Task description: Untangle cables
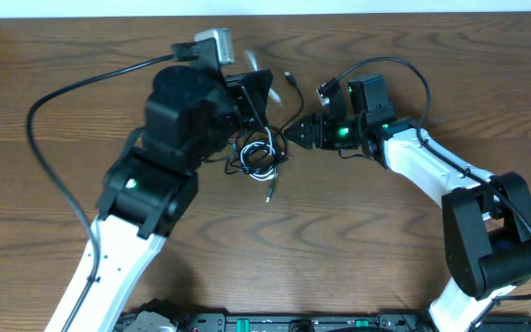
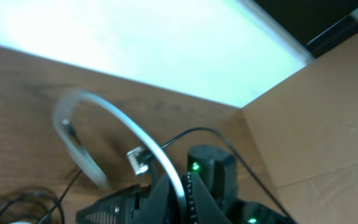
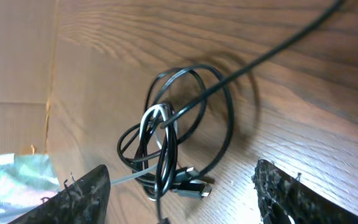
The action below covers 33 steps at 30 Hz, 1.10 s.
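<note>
The left arm reaches from the near edge of the table point(image 1: 385, 240) up toward the far edge. It bends at the elbow, and its tip is lifted off the wood. The left gripper point(image 1: 252, 92) point(image 2: 179, 193) is squeezed together. It seems to pinch the white cable point(image 1: 252, 61) point(image 2: 129, 127), but the picture is blurry there. The white cable makes a big loop in the air above the gripper.

The right arm comes from the near right corner and bends toward the middle of the table. The right gripper point(image 1: 295, 132) point(image 3: 179, 174) is low and points at the knot point(image 1: 261, 155) point(image 3: 166, 137). Its two fingers point(image 3: 79, 193) stand wide apart with nothing between them.

The knot hangs in the air over the middle of the table, between the two grippers and just beside the right one. It is made of looped black cables point(image 3: 219, 106) with a bit of white cable wound through them. Small plug ends point(image 3: 194, 183) poke out at its side.
</note>
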### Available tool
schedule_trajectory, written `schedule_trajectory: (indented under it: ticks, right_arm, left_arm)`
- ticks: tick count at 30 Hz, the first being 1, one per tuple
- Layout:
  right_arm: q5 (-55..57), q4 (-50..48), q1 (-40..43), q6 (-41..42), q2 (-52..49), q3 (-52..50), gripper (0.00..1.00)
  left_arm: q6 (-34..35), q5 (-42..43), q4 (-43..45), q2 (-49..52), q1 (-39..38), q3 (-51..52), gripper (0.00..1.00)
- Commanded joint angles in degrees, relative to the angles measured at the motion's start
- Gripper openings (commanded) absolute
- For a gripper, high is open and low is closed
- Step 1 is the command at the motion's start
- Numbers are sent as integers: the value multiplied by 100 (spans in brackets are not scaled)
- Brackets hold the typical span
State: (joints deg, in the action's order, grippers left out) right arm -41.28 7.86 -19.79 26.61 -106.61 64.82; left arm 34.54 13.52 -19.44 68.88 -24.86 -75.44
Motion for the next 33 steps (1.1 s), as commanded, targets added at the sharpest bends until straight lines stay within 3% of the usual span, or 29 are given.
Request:
schedule_trajectory:
  ticks: [1, 12, 21, 25, 28, 30, 31, 33]
  right_arm:
    - [-719, -133, -15, -778, 20, 76, 73]
    - [-1222, 125, -356, -1904, 20, 74, 77]
    - [-1224, 570, -529, -3152, 20, 63, 74]
    - [-1040, 179, -743, -3115, 9, 63, 57]
    - [-140, -304, -949, -2326, 9, 63, 46]
    - [227, -487, -1047, -1980, 9, 63, 20]
    - [315, -520, -1062, -1698, 11, 66, 1]
    - [343, -507, -999, -1292, 66, 66, 1]
  left_arm:
    - [52, 83, 138, -247, 162, -28, 7]
    - [328, 85, 564, -376, 332, -28, 7]
    - [328, 83, 568, -476, 332, -28, 7]
    - [328, 85, 566, -476, 332, -28, 7]
    - [330, 85, 564, -476, 332, -28, 8]
    - [328, 83, 564, -474, 332, -28, 7]
    - [328, 83, 557, -474, 332, -28, 7]
    - [317, 79, 498, -474, 334, -28, 7]
